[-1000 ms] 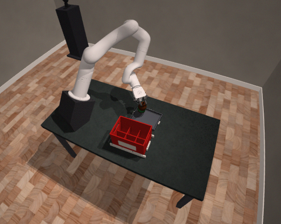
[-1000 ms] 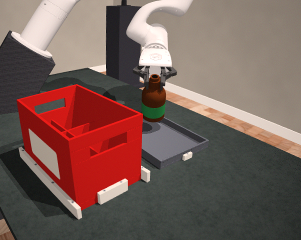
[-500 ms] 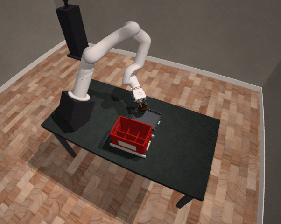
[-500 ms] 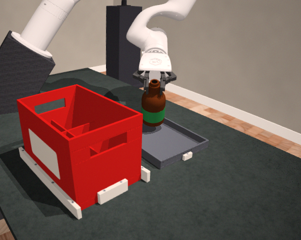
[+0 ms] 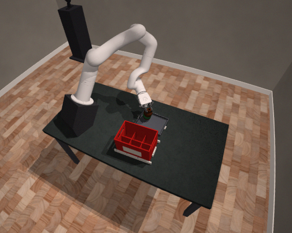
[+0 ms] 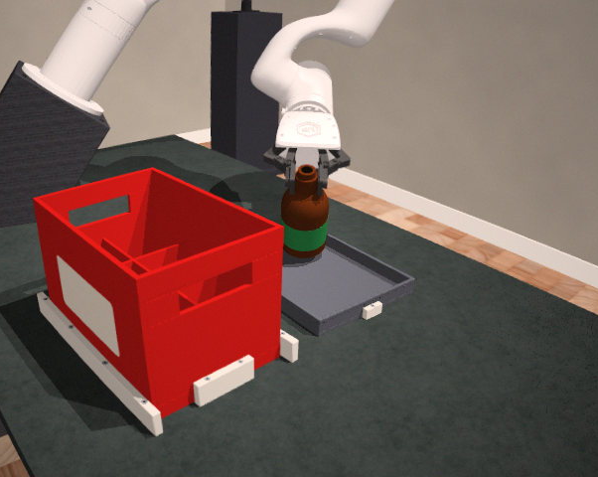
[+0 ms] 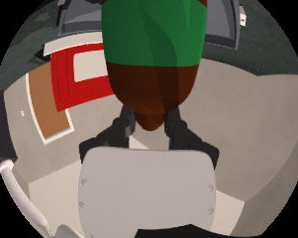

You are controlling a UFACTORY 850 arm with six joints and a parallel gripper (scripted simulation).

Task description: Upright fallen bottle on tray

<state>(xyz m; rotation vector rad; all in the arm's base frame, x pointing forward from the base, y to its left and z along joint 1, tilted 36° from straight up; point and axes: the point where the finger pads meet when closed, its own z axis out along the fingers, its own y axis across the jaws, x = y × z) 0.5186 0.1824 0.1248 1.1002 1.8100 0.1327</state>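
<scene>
The brown bottle with a green band (image 5: 147, 116) (image 6: 305, 236) (image 7: 153, 35) stands about upright over the back part of the grey tray (image 5: 157, 123) (image 6: 351, 289) (image 7: 223, 25). Its base is at or just above the tray floor; contact cannot be told for sure. My gripper (image 5: 148, 109) (image 6: 306, 189) (image 7: 150, 100) is shut on the bottle's neck, one finger on each side, reaching in at a slant from behind. The tray lies level on the table. The red crate (image 5: 119, 143) (image 6: 212, 333) (image 7: 61, 81) stands level in front of the tray and hides part of it in the exterior view.
White stop blocks sit along the crate's base, such as the short block (image 6: 224, 381) and the long strip (image 5: 132, 156) (image 6: 104, 366). A small white block (image 5: 165, 127) (image 6: 372, 310) touches the tray's outer side. The crate's tall walls rise close to the tray.
</scene>
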